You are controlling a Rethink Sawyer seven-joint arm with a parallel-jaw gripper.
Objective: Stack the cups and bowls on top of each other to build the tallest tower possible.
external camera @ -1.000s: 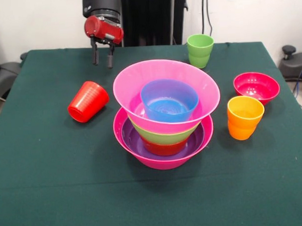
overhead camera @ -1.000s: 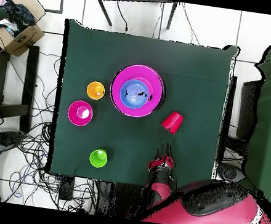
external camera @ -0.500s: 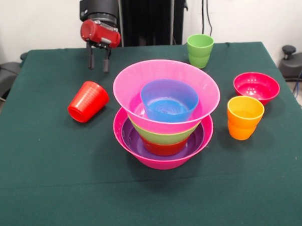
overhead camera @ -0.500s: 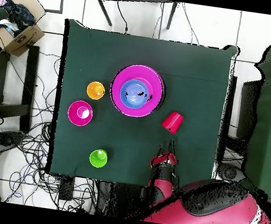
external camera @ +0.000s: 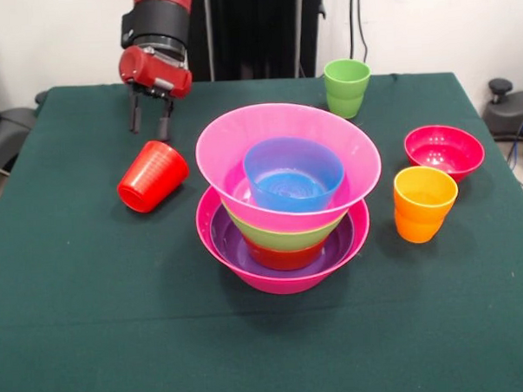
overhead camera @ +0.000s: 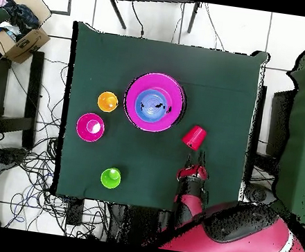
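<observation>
While the table is lying unchanged, only the arm is shifting.
Tower: sitting mid-table where it was a second ago; blue bowl is nesting in the upper pink bowl, green and red bowls below, purple bowl inside the pink base bowl.
Arm: sliding sideways over the last second, away from the tower's far side and toward the table's left edge in the front view.
Crimson bowl: resting apart, right of the tower, untouched.
Orange cup: standing upright just in front of it.
Green cup: standing upright near the far edge.
Red cup: lying tipped on its side, left of the tower.
Gripper: now hanging just behind the red cup, fingers parted, carrying nothing.
Meaning: it is probably lining up on the red cup as the next piece; a tipped cup may roll when pinched.
</observation>
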